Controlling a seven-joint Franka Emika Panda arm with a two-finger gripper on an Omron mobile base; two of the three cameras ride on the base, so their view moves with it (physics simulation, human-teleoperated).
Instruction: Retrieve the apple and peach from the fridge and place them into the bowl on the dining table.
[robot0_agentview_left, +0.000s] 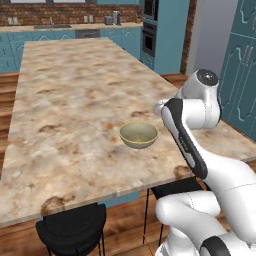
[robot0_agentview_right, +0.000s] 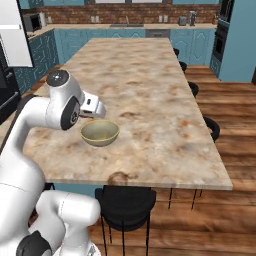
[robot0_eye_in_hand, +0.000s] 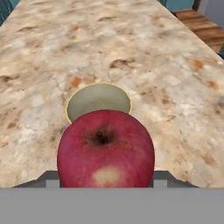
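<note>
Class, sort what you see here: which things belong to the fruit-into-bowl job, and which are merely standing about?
Part of the job:
apple, held in the claw
bowl
dining table

Just standing about:
stools
wall oven
teal cabinets

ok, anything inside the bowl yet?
No. The bowl on the dining table is empty in both base views. In the hand view the apple held in the claw hides the bowl's near rim.
</note>
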